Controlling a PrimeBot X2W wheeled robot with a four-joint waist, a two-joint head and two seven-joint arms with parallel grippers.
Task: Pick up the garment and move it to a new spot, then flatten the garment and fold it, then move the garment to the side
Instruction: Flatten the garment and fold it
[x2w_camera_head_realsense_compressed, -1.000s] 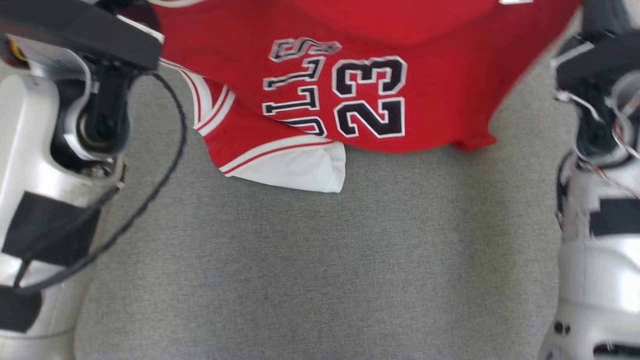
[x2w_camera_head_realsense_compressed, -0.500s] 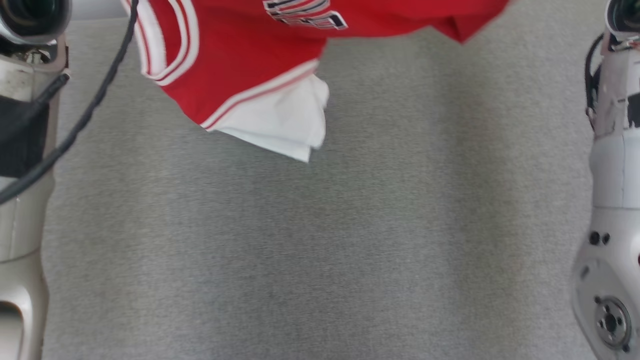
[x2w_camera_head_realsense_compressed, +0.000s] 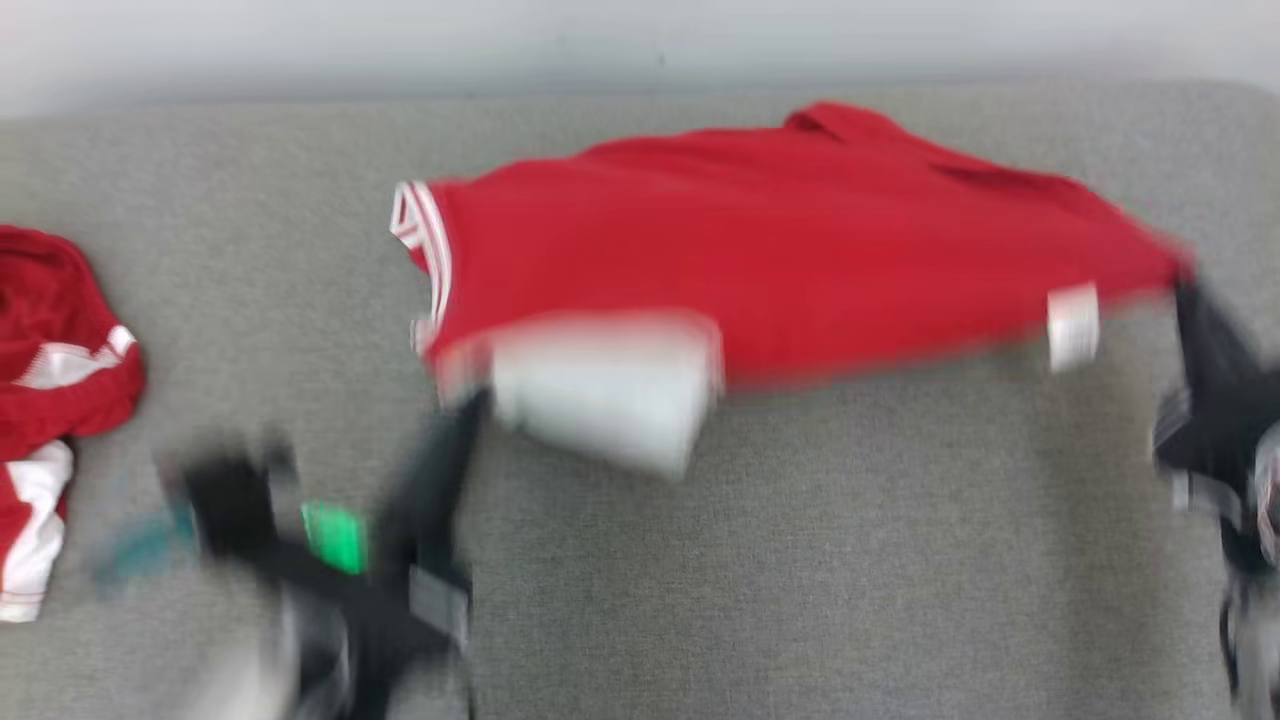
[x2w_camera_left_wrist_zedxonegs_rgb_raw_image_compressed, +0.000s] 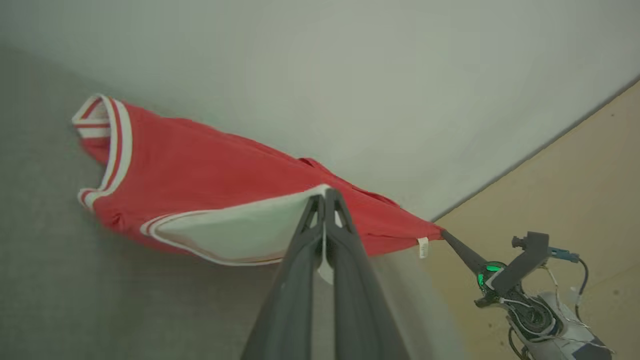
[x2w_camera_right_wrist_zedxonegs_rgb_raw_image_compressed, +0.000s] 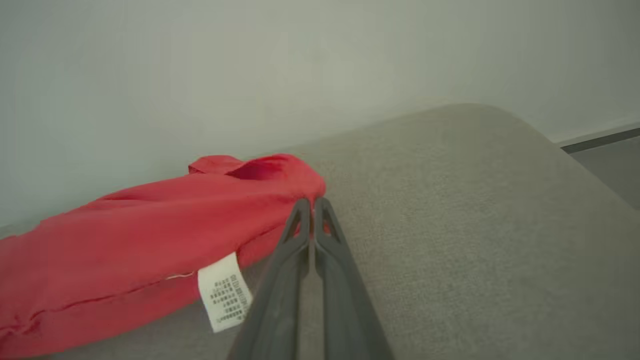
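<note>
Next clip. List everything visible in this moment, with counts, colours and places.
jersey: one, red with white trim and a white panel, stretched between both tools over the padded surface
care label: one, white, on the jersey's edge near the right tool
second garment: one, red and white, bunched at the left edge of the head view
padded surface: one, grey, under everything
wall: one, pale, behind the surface
floor: one, tan, beyond the surface in the left wrist view
left tool: one, dark, shut on the jersey's white panel
right tool: one, dark, shut on the jersey's red corner
</note>
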